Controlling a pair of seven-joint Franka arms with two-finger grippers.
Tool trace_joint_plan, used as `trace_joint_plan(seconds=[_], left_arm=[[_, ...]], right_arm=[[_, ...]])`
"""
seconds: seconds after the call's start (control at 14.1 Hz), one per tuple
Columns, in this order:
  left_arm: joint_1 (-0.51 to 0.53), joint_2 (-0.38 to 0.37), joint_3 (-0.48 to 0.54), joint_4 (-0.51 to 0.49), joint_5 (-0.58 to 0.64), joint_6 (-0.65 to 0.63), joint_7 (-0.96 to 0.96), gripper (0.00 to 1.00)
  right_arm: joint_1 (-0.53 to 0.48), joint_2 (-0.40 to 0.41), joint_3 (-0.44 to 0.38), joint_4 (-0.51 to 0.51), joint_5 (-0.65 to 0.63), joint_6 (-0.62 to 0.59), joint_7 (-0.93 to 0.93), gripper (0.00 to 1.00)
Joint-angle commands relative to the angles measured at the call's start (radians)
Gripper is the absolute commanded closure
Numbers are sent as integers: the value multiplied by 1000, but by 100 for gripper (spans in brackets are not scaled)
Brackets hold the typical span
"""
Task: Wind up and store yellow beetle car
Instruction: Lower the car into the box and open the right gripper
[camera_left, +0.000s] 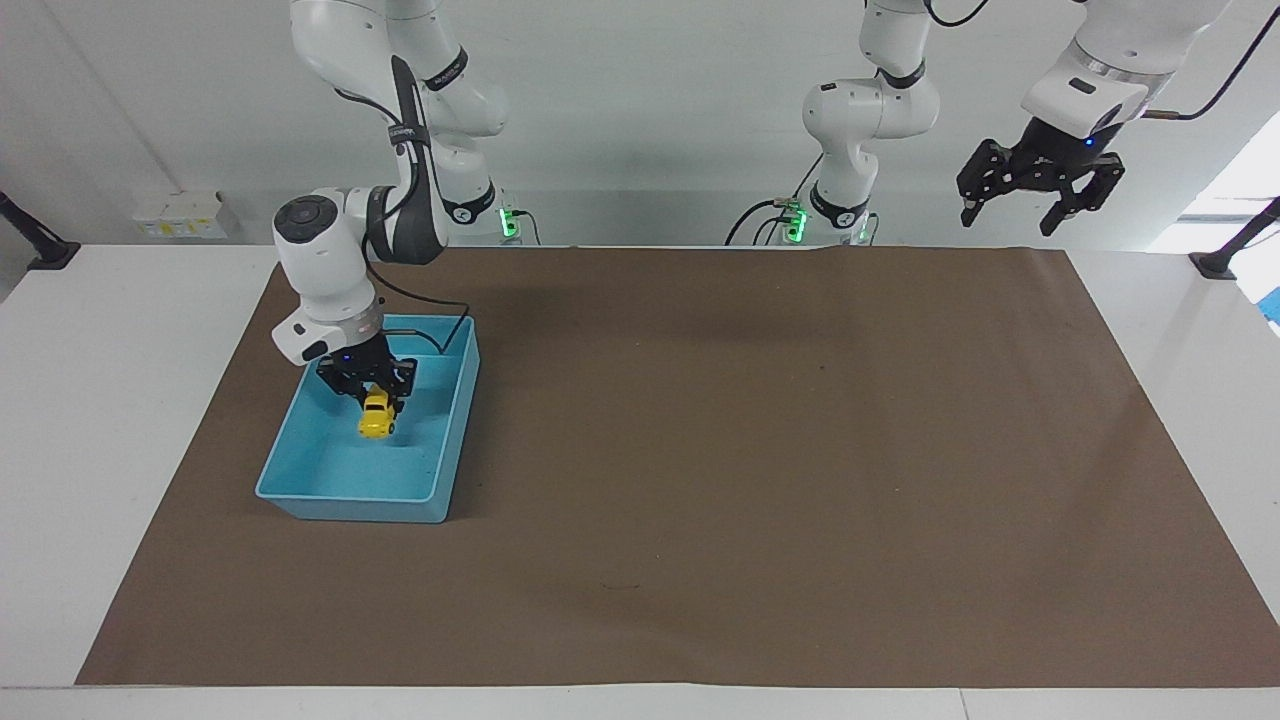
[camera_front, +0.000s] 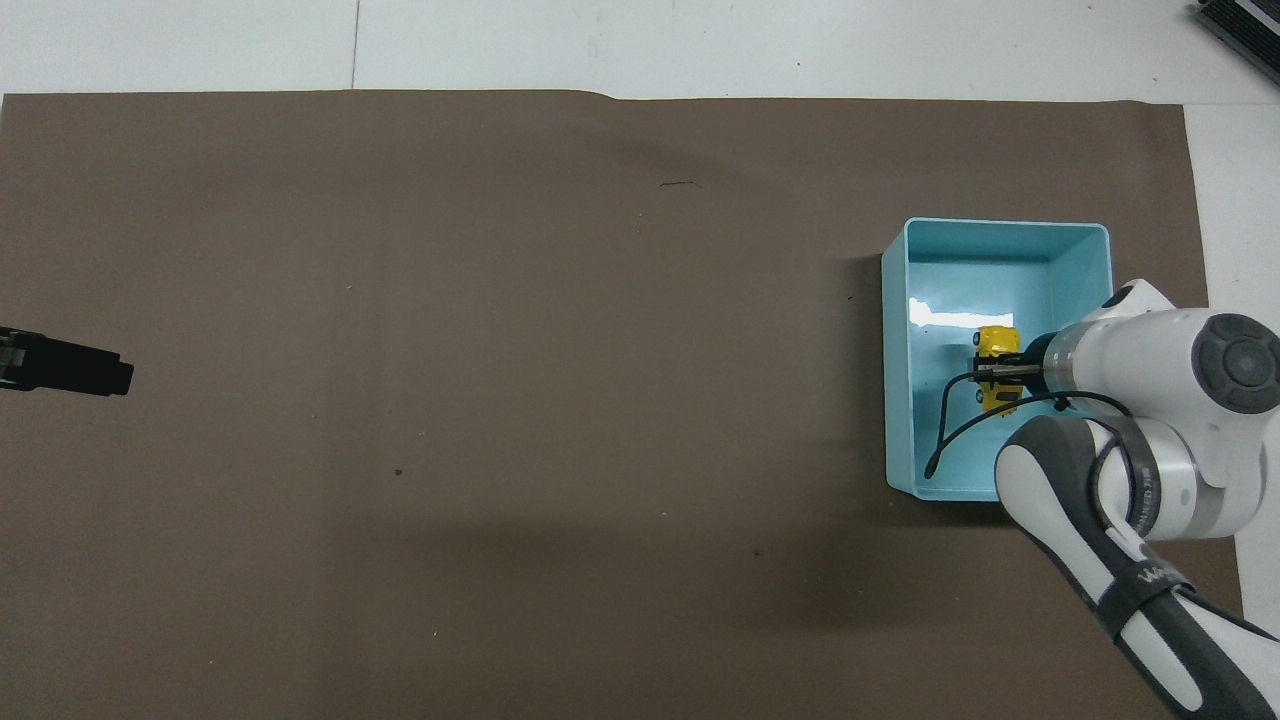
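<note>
Yellow beetle car (camera_left: 377, 417) held low inside blue bin (camera_left: 300, 490), fingers of right gripper (camera_left: 368, 388) clamped on it. Step: storing (wind-up presumably done). Next: release onto bin floor. Left gripper (camera_left: 1037, 188) waits aloft, fingers spread.

My right gripper (camera_left: 369, 392) reaches down into the blue bin (camera_left: 300, 482), clamped on the yellow beetle car (camera_left: 377, 417), which hangs low inside the bin with its nose tilted down; I cannot tell whether its wheels touch the floor. The bin sits on the brown mat (camera_left: 760, 450) toward the right arm's end of the worktop. My left gripper (camera_left: 1036, 190) waits, fingers spread, raised over the mat's edge at the left arm's end.
</note>
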Motion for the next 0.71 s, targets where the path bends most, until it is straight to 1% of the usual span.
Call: trace_joint_plan(seconds=[0.0,0.21,0.57,0.64], left_arm=[[-8,-4,11,-2,-7,-5,9,0],[-8,-4,11,-2,-7,-5,9,0],[-8,-4,11,-2,-7,-4,9,0],[-8,-4,11,-2,-7,-4,9,0]], right_arm=[[-5,-4,7,-17,26,5,-41,100],[-5,8,7,-31,26,9,-41,100],[-4,7,7,-51,26,9,-60,100],[11,10,7,-45,26,8,-52,62]])
